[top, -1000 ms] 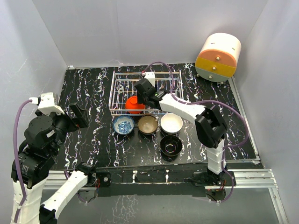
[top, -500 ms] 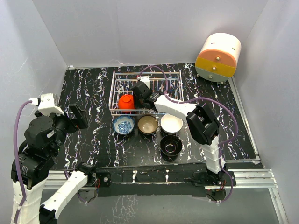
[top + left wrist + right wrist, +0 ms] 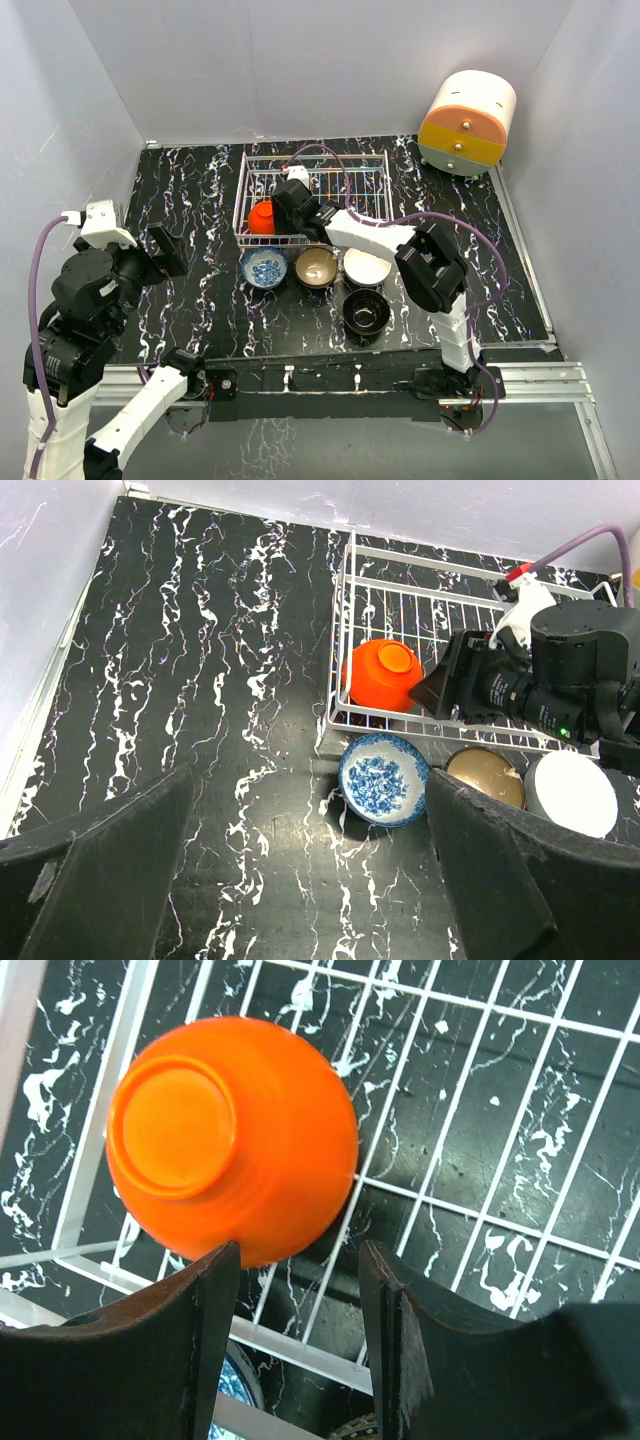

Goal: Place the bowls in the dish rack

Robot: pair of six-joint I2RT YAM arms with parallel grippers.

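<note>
The step in hand was judged to be setting the first bowl into the rectangular white wire dish rack [image 3: 243, 190]. The bright red round bowl [image 3: 261, 217] lay inside the rack at its front-left corner. Being round, it had no long axis. Its foot-to-mouth axis was tilted, with the foot ring up toward the right wrist camera and the mouth toward the grid floor. The right gripper [image 3: 293, 1260] had its fingers partly apart at the bowl's lower edge, and a grip could not be confirmed. The left gripper [image 3: 308, 780] hung wide apart and empty. The next move would call for closing the right gripper. The blue-and-white patterned bowl [image 3: 264, 267], tan bowl [image 3: 316, 266], white bowl [image 3: 368, 268] and glossy black bowl [image 3: 366, 311] sat unloaded on the table just in front of the rack.
</note>
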